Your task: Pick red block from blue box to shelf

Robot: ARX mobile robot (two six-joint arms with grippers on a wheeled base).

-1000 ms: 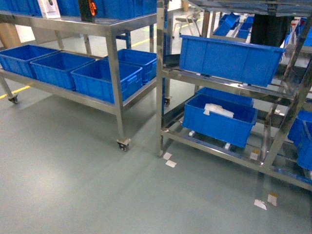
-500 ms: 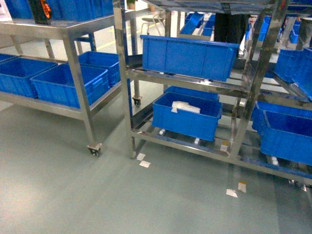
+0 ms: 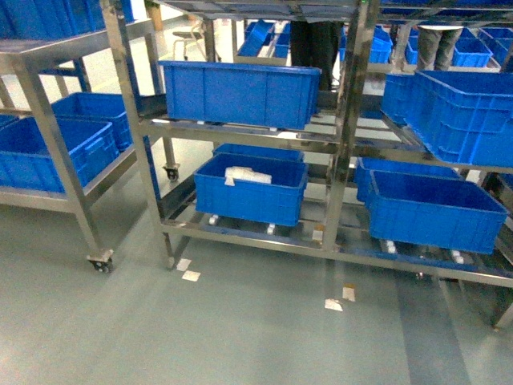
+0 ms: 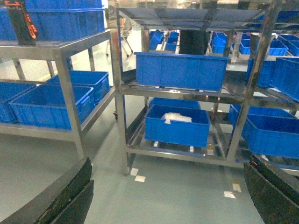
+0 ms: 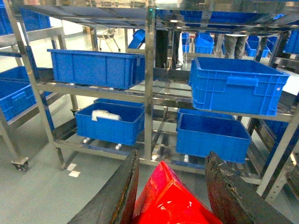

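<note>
The red block is glossy and fills the bottom of the right wrist view, with my right gripper shut on it, one dark finger on each side. The shelf is a shiny steel rack straight ahead in the head view, and it also stands ahead of the right wrist as shelf and of the left wrist as shelf. My left gripper is open above the floor with nothing between its fingers. Neither gripper shows in the head view. Blue boxes are in view on the shelf.
Bright blue ribbed crates sit on the shelf's rails; a lower crate holds a white bag. A second steel rack on casters stands to the left. Paper scraps lie on the grey floor. People's legs show behind the shelf.
The head view has swung to the right: the shelf has slid left to the middle of the frame, and more crates have come into view on the right.
</note>
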